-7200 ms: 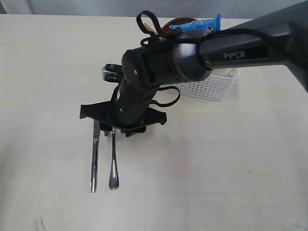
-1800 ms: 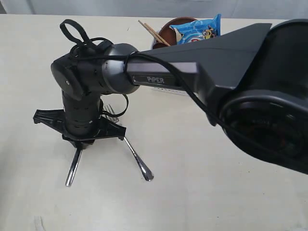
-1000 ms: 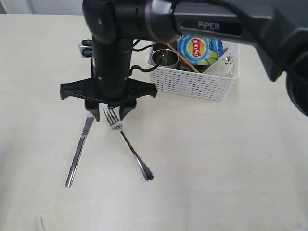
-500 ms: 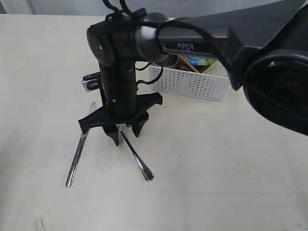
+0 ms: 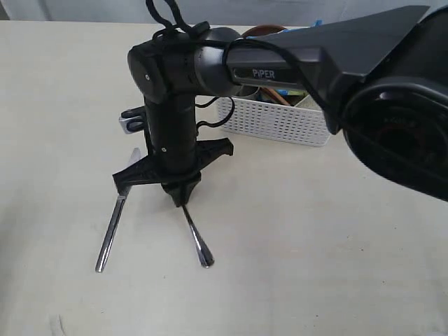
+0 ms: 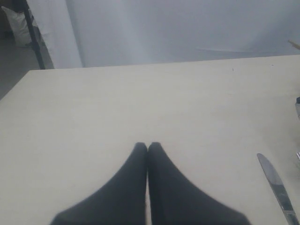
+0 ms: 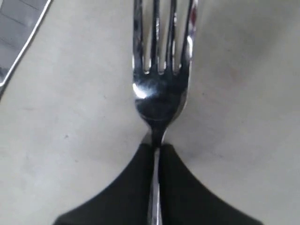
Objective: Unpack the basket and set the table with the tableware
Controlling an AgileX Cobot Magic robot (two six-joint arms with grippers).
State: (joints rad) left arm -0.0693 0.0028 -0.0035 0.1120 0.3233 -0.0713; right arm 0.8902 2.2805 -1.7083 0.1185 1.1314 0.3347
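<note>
Nearest you on the table, the knife and fork are already out, splayed apart rather than parallel. Your right gripper is pinched tight on the fork's neck. Your left gripper is closed on nothing above bare tabletop. Wide open surface lies right of the fork. Farther back sits the basket, its load mostly hidden by the arm and yet to unpack. The table's far edge runs close behind it.
</note>
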